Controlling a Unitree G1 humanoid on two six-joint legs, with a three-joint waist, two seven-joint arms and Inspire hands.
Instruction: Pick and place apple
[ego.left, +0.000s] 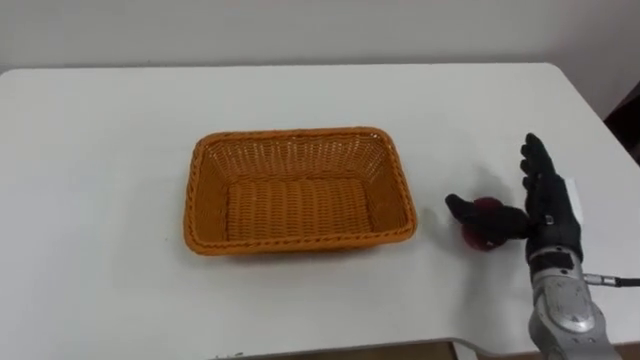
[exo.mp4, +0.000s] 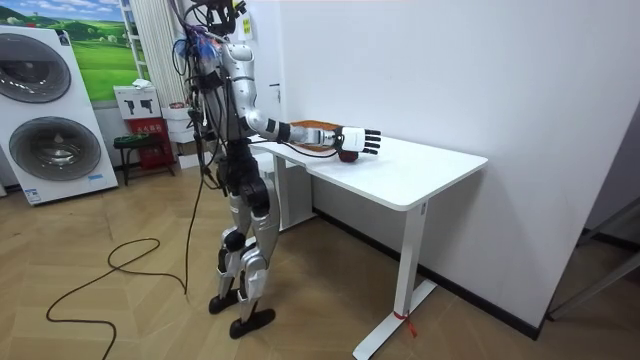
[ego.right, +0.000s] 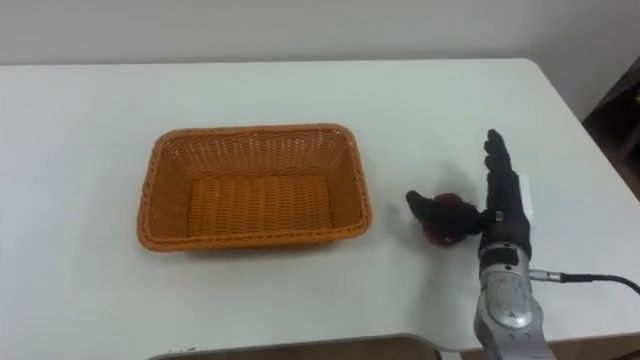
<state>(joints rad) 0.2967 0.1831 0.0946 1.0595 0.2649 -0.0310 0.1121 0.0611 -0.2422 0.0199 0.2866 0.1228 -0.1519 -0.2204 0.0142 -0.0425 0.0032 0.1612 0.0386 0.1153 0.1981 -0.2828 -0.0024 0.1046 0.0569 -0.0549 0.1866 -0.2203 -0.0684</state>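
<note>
A dark red apple (ego.left: 484, 238) lies on the white table (ego.left: 100, 150), to the right of an empty orange wicker basket (ego.left: 300, 138). My right hand (ego.left: 549, 205) stands edge-on just right of the apple, fingers straight and pointing away from me. Its thumb (ego.left: 468, 211) reaches left across the top of the apple; the fingers are not curled round it. In the room view the right hand (exo.mp4: 358, 140) is stretched out over the table beside the apple (exo.mp4: 346, 155) and the basket (exo.mp4: 315, 135).
I stand at the table's long side, with a white wall behind it. The table's right edge (ego.left: 590, 100) is close to my right hand. Washing machines (exo.mp4: 45, 110) stand far off at the room view's left.
</note>
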